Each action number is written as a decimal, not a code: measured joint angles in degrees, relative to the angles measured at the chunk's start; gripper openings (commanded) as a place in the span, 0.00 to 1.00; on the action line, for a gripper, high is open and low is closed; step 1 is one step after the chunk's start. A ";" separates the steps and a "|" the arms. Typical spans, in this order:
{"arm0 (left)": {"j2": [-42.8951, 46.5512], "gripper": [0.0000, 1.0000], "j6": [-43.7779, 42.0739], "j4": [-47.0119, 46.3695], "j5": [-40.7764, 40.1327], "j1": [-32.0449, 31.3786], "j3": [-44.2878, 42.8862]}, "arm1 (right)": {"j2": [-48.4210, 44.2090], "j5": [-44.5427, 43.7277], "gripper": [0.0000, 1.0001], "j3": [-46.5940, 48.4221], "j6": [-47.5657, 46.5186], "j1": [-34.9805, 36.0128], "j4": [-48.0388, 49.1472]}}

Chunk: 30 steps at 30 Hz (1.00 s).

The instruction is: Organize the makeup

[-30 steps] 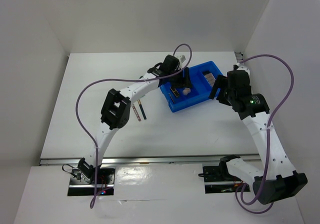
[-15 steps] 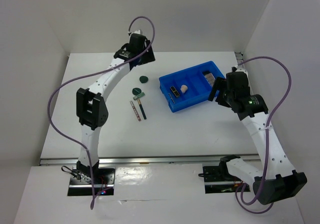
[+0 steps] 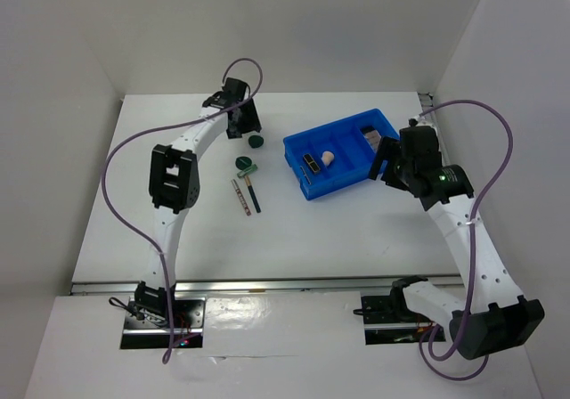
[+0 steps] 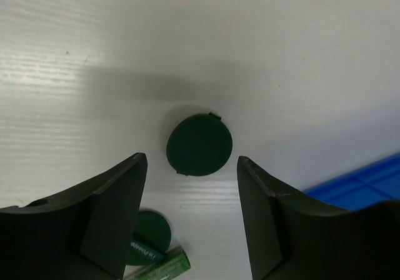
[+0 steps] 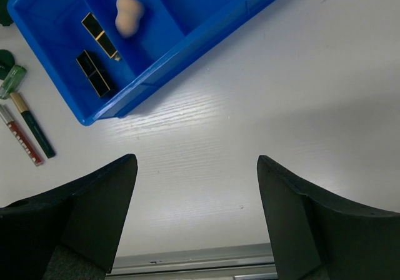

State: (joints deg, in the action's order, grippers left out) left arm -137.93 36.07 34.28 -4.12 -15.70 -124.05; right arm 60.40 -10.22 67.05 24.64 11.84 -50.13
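My left gripper (image 3: pixel 240 123) is open and empty, just behind a dark green round compact (image 3: pixel 256 139) on the white table. In the left wrist view the compact (image 4: pixel 199 144) lies beyond the open fingertips (image 4: pixel 139 167). A second green compact (image 4: pixel 150 230), a green tube (image 3: pixel 250 170) and two thin pencils (image 3: pixel 240 196) lie nearer. The peach sponge (image 3: pixel 328 158) and black-gold lipsticks (image 3: pixel 312 163) lie in the blue tray (image 3: pixel 343 127). My right gripper (image 3: pixel 389 160) is open and empty, beside the tray's right end.
The right wrist view shows the tray (image 5: pixel 187 36) with the sponge (image 5: pixel 129 14) and lipsticks (image 5: pixel 100 31), and the pencils (image 5: pixel 34 127) at left. A flat item (image 3: pixel 374 136) lies in the tray's right compartment. White walls enclose the table.
My left arm swung from over the tray to the back left and came down behind the dark green compact. The sponge stays in the tray. My right arm has barely moved.
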 measured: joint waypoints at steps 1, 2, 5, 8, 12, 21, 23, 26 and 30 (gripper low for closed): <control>-0.76 0.71 0.00 0.00 0.55 0.17 -1.27 | 0.35 0.20 0.85 0.00 0.00 0.02 0.00; -1.51 0.70 -0.02 -0.07 1.11 0.44 -2.36 | 0.66 0.42 0.85 0.00 0.00 0.00 0.00; -2.27 0.70 -0.04 -0.13 2.10 0.96 -2.54 | 1.09 0.98 0.85 -0.09 0.00 0.00 0.07; -2.75 0.69 0.02 -0.31 2.34 0.92 -1.62 | 1.09 1.20 0.85 -0.09 0.00 0.00 0.22; -4.52 0.60 0.11 -0.66 2.93 0.90 -1.64 | 1.07 1.46 0.85 -0.11 0.00 0.00 0.28; -4.74 0.00 -0.20 -2.10 5.01 0.87 -1.49 | 1.22 1.60 0.85 -0.09 0.42 0.02 0.33; -3.76 0.00 -0.31 -2.43 5.22 0.87 0.09 | 1.38 1.81 0.85 -0.11 0.44 0.00 0.33; 0.68 0.00 -0.33 -2.78 5.49 0.87 5.27 | 1.46 2.05 0.85 -0.11 0.48 0.00 0.42; 9.66 0.00 -0.52 -3.43 5.42 0.61 10.84 | 1.44 2.12 0.85 -0.11 0.61 0.00 0.55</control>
State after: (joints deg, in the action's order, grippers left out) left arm -128.27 35.55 30.85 1.30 -15.09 -113.21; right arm 61.84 -8.10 66.94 25.26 11.84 -49.58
